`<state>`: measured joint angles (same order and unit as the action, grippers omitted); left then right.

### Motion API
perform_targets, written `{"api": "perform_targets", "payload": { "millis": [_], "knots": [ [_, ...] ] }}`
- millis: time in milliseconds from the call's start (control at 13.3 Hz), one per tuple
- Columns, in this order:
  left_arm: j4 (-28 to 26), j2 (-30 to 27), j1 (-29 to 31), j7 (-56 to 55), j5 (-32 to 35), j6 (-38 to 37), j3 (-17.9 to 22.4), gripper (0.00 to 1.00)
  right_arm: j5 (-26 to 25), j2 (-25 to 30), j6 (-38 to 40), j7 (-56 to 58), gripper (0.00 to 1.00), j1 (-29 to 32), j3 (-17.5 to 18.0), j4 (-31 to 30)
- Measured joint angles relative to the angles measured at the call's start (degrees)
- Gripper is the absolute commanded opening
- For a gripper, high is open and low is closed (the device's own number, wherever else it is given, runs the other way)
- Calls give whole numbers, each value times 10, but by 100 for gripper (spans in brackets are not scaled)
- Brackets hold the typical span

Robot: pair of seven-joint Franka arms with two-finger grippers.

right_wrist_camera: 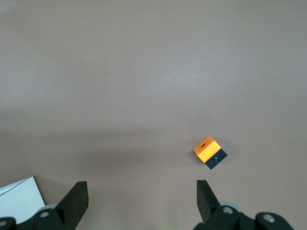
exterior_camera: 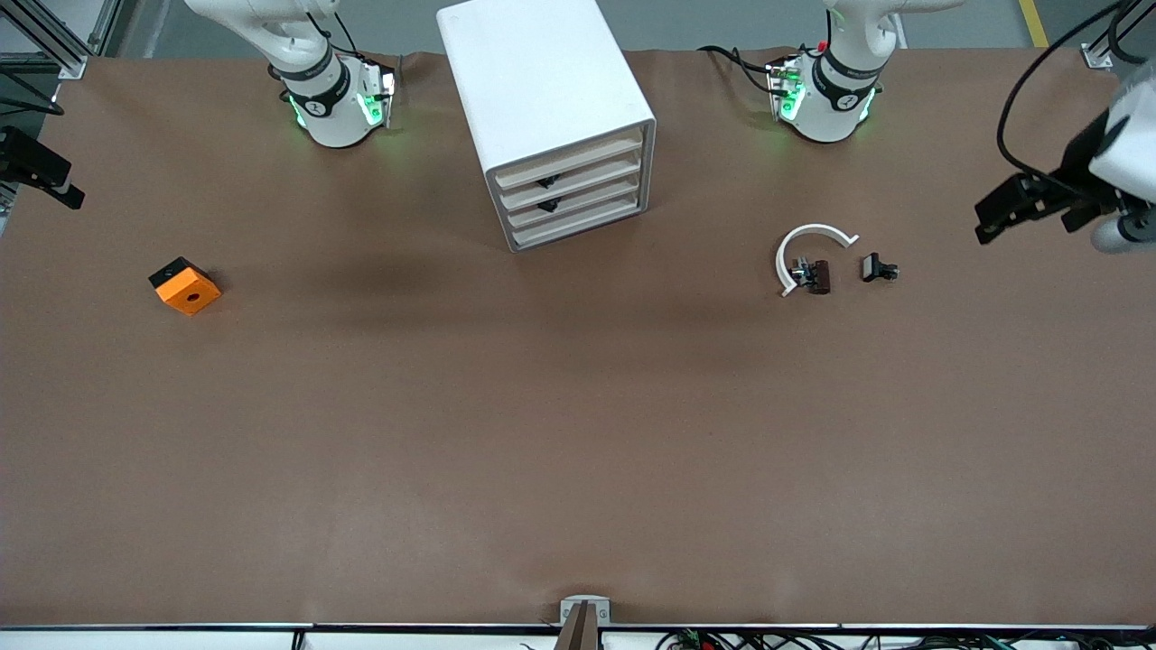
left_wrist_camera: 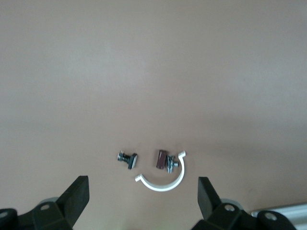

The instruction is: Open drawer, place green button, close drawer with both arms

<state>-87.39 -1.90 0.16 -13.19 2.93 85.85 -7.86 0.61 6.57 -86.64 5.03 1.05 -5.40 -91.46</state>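
The white cabinet (exterior_camera: 542, 90) stands between the arm bases, its drawers shut; the third drawer (exterior_camera: 578, 208) has a pale beige front strip. The button (exterior_camera: 878, 268) is a tiny dark blocky part lying on its side toward the left arm's end; its cap colour does not show. It also shows in the left wrist view (left_wrist_camera: 127, 158). My left gripper (exterior_camera: 998, 215) hangs open and empty high over the table at that end, its fingers (left_wrist_camera: 76, 196) wide apart. My right gripper (exterior_camera: 54, 181) is open and empty at the right arm's end, fingers (right_wrist_camera: 76, 199) wide.
A white C-shaped ring (exterior_camera: 808, 248) with a dark brown clip (exterior_camera: 817, 275) lies beside the button; both show in the left wrist view (left_wrist_camera: 165, 179). An orange block with a hole (exterior_camera: 185, 286) lies toward the right arm's end, also in the right wrist view (right_wrist_camera: 207, 149).
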Motion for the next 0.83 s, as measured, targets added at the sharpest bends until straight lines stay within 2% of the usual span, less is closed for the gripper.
{"api": "perform_targets", "payload": {
  "millis": [302, 829],
  "knots": [
    [-71, -72, -19, 0, -27, -2, 20, 100, 1, 0, 6, -3, 100, 0, 4, 0],
    [-82, -76, -22, 0, -28, 0, 25, 100, 1, 0, 12, -23, 100, -1, 7, 4]
  ]
}}
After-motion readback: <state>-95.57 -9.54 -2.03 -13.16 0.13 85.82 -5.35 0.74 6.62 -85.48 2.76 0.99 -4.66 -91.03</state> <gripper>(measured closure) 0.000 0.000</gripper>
